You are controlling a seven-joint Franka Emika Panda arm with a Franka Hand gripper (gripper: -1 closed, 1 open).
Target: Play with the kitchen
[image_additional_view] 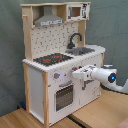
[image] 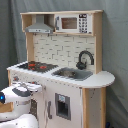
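The kitchen (image: 60,65) is standing in the middle of both exterior views, filling most of each frame, against a grey curtain (image: 115,45). Its hob (image_additional_view: 52,59), sink (image: 72,74) and faucet (image_additional_view: 75,39) are sitting untouched on the counter, the oven door (image_additional_view: 64,96) is looking closed, and the microwave (image: 69,23) up top is looking closed too. The gripper (image_additional_view: 79,74) is hovering at the front panel, just beside the knobs (image_additional_view: 56,76) above the oven, right of centre in the second exterior view; in the first exterior view it is showing at the lower left. I cannot tell whether its jaws are parted or closed. To my eye the play is only just getting going: nothing on the kitchen is looking opened, and the knobs seem the likely first target.
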